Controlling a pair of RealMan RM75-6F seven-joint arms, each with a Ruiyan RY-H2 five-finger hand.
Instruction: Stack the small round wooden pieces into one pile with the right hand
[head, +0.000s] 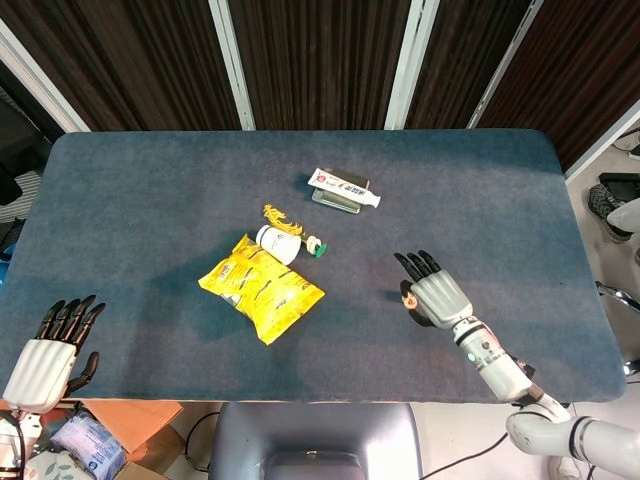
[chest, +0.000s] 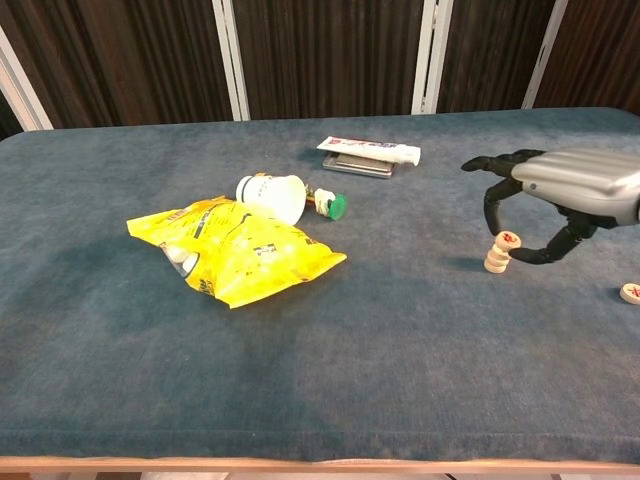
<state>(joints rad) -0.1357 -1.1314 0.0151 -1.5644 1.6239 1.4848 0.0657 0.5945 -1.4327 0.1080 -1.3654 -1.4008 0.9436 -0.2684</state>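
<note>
A short stack of small round wooden pieces (chest: 495, 262) stands right of the table's middle, also seen from above as the stack (head: 408, 297). My right hand (chest: 570, 190) hovers over it and pinches a wooden piece with a red mark (chest: 508, 239) between thumb and a finger, tilted right on the stack's top. In the head view the right hand (head: 432, 293) covers most of the stack. Another loose wooden piece (chest: 631, 293) lies on the cloth at the far right. My left hand (head: 45, 355) hangs off the table's front left corner, fingers spread, holding nothing.
A yellow snack bag (head: 262, 287) lies at the centre left, with a white bottle (head: 278, 240) and a small green-capped bottle (head: 321, 250) just behind it. A toothpaste tube on a dark flat box (head: 343, 187) sits further back. The blue cloth table (head: 150, 200) carries them.
</note>
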